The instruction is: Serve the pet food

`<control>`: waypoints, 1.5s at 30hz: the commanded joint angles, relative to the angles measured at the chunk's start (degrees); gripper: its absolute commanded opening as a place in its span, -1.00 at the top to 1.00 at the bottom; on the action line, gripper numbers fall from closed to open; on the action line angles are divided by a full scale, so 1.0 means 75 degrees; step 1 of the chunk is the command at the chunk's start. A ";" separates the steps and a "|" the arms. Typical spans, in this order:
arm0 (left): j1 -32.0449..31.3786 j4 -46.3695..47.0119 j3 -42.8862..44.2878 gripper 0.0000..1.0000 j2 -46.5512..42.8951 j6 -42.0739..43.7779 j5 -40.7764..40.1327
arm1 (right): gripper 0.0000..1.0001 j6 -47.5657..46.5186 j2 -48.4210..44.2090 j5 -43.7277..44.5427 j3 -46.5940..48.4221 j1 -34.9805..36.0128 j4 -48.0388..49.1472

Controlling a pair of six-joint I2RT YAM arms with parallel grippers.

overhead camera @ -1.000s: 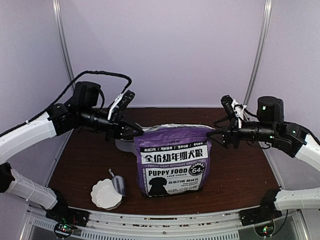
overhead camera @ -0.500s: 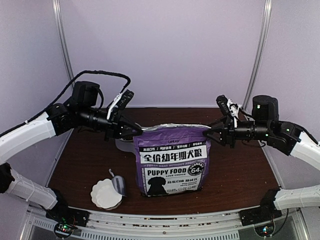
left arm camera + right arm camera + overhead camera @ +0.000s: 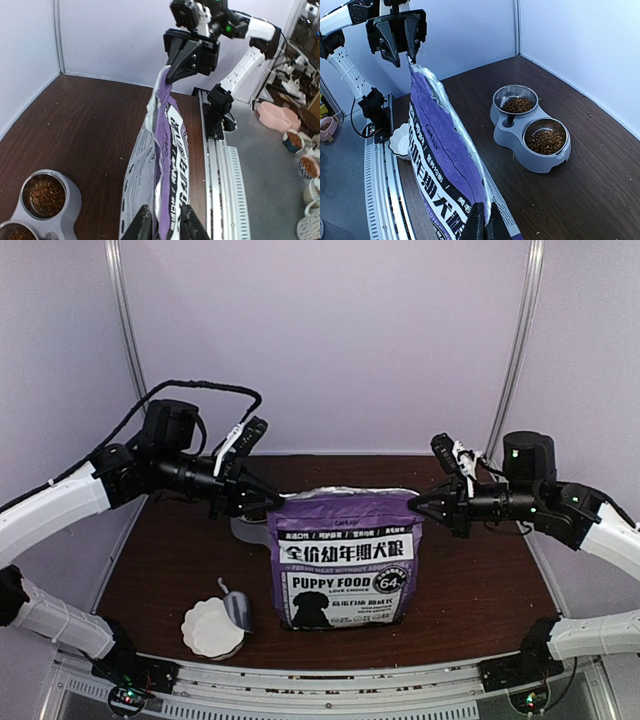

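Observation:
The purple-and-white puppy food bag (image 3: 345, 560) stands upright mid-table. My left gripper (image 3: 272, 502) is at its top left corner. In the left wrist view the jaws (image 3: 167, 227) stand a little apart, with the bag's (image 3: 170, 150) top edge between them. My right gripper (image 3: 418, 505) is shut on the top right corner. In the right wrist view its fingertips (image 3: 484, 224) pinch the bag's (image 3: 440, 145) rim. Pet food (image 3: 546, 141) lies as brown kibble in both cups of a grey double feeder (image 3: 512, 132) behind the bag. It also shows in the left wrist view as pet food (image 3: 44, 195).
A white scalloped bowl (image 3: 213, 628) with a metal scoop (image 3: 238, 608) leaning on it sits front left of the bag. White walls close the back and sides. The metal rail (image 3: 222, 190) runs along the near edge. Cups and a pink dish (image 3: 280, 114) stand off the table.
My right gripper moved left onto the bag's top right corner and shut on it. My left jaws parted slightly around the left corner. The bag stayed upright.

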 commanded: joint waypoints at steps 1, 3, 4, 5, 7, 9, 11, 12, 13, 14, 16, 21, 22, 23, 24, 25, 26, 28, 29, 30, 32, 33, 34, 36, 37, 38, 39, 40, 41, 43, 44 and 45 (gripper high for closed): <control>0.0031 -0.0235 0.0907 0.33 -0.0009 0.0118 -0.0541 | 1.00 -0.0070 -0.0168 -0.0240 0.0294 -0.0049 -0.0199; -0.0128 -0.0629 0.1313 0.07 0.0143 0.0249 -0.0808 | 1.00 -0.0088 -0.0141 -0.0357 0.0359 -0.0046 -0.0258; -0.0270 -0.0855 0.1538 -0.02 0.0241 0.0357 -0.1020 | 1.00 -0.0081 -0.0123 -0.0416 0.0375 -0.0051 -0.0260; -0.0448 -0.1107 0.1770 -0.10 0.0349 0.0500 -0.1350 | 1.00 -0.0070 -0.0109 -0.0476 0.0380 -0.0046 -0.0259; -0.0803 -0.1594 0.2268 -0.24 0.0668 0.0734 -0.1789 | 1.00 -0.0079 -0.0089 -0.0566 0.0408 -0.0045 -0.0291; -0.1083 -0.2057 0.2781 -0.30 0.1036 0.0916 -0.2254 | 1.00 -0.0102 -0.0093 -0.0628 0.0430 -0.0045 -0.0352; -0.1225 -0.2470 0.3361 -0.33 0.1438 0.1010 -0.2517 | 1.00 -0.0127 -0.0150 -0.0658 0.0431 -0.0044 -0.0354; -0.1301 -0.2709 0.3597 -0.34 0.1734 0.1048 -0.2605 | 1.00 -0.0145 -0.0173 -0.0654 0.0422 -0.0045 -0.0360; -0.1394 -0.2962 0.3872 -0.35 0.1956 0.1099 -0.2711 | 1.00 -0.0164 -0.0201 -0.0645 0.0419 -0.0045 -0.0374; -0.1499 -0.3207 0.4139 -0.35 0.2161 0.1134 -0.2834 | 1.00 -0.0171 -0.0225 -0.0630 0.0412 -0.0045 -0.0396; -0.1723 -0.3700 0.4627 -0.37 0.2574 0.1238 -0.3104 | 1.00 -0.0211 -0.0257 -0.0595 0.0415 -0.0045 -0.0435; -0.1999 -0.4530 0.5445 -0.39 0.3317 0.1351 -0.3374 | 1.00 -0.0267 -0.0292 -0.0559 0.0405 -0.0036 -0.0455; -0.2013 -0.4609 0.5523 -0.39 0.3399 0.1350 -0.3371 | 1.00 -0.0267 -0.0306 -0.0563 0.0400 -0.0038 -0.0443; -0.2022 -0.4667 0.5587 -0.37 0.3462 0.1331 -0.3346 | 1.00 -0.0272 -0.0309 -0.0566 0.0401 -0.0048 -0.0437; -0.2042 -0.4743 0.5666 -0.26 0.3524 0.1336 -0.3262 | 1.00 -0.0284 -0.0306 -0.0569 0.0403 -0.0035 -0.0439; -0.2075 -0.4835 0.5733 -0.10 0.3589 0.1348 -0.3164 | 1.00 -0.0294 -0.0306 -0.0561 0.0401 -0.0035 -0.0451; -0.2110 -0.4901 0.5791 0.05 0.3640 0.1356 -0.3099 | 1.00 -0.0291 -0.0315 -0.0541 0.0404 -0.0033 -0.0454; -0.2198 -0.5016 0.5847 0.39 0.3714 0.1387 -0.3053 | 1.00 -0.0303 -0.0331 -0.0510 0.0407 -0.0042 -0.0482; -0.2242 -0.5084 0.5864 0.56 0.3736 0.1400 -0.3064 | 1.00 -0.0306 -0.0337 -0.0501 0.0412 -0.0034 -0.0499; -0.2259 -0.5119 0.5867 0.73 0.3759 0.1422 -0.3080 | 1.00 -0.0304 -0.0346 -0.0497 0.0416 -0.0033 -0.0496; -0.2263 -0.5132 0.5840 1.00 0.3764 0.1432 -0.3143 | 1.00 -0.0301 -0.0356 -0.0507 0.0416 -0.0033 -0.0494; -0.2263 -0.5124 0.5841 1.00 0.3758 0.1434 -0.3178 | 1.00 -0.0283 -0.0360 -0.0527 0.0421 -0.0033 -0.0495; -0.2263 -0.5121 0.5847 1.00 0.3754 0.1454 -0.3176 | 1.00 -0.0271 -0.0354 -0.0556 0.0427 -0.0033 -0.0495; -0.2274 -0.5121 0.5897 1.00 0.3741 0.1498 -0.3155 | 1.00 -0.0241 -0.0345 -0.0661 0.0425 -0.0016 -0.0480; -0.2274 -0.5071 0.5912 1.00 0.3741 0.1496 -0.3135 | 1.00 -0.0198 -0.0341 -0.0739 0.0403 -0.0005 -0.0445; -0.2277 -0.5008 0.5914 1.00 0.3751 0.1486 -0.3092 | 1.00 -0.0128 -0.0347 -0.0831 0.0369 0.0017 -0.0344; -0.2281 -0.4922 0.5915 0.89 0.3763 0.1440 -0.3054 | 1.00 -0.0041 -0.0342 -0.0931 0.0322 0.0043 -0.0226; -0.2275 -0.4841 0.5913 0.68 0.3789 0.1388 -0.2977 | 1.00 0.0042 -0.0341 -0.1019 0.0279 0.0073 -0.0100; -0.2283 -0.4764 0.5931 0.59 0.3823 0.1351 -0.2891 | 1.00 0.0108 -0.0332 -0.1068 0.0235 0.0124 0.0009; -0.2296 -0.4621 0.5997 0.51 0.3934 0.1269 -0.2780 | 1.00 0.0186 -0.0282 -0.1082 0.0207 0.0245 0.0136; -0.2306 -0.4553 0.6051 0.48 0.3991 0.1223 -0.2743 | 1.00 0.0205 -0.0252 -0.1082 0.0198 0.0293 0.0173; -0.2328 -0.4502 0.6121 0.45 0.4067 0.1195 -0.2703 | 1.00 0.0227 -0.0213 -0.1091 0.0197 0.0344 0.0205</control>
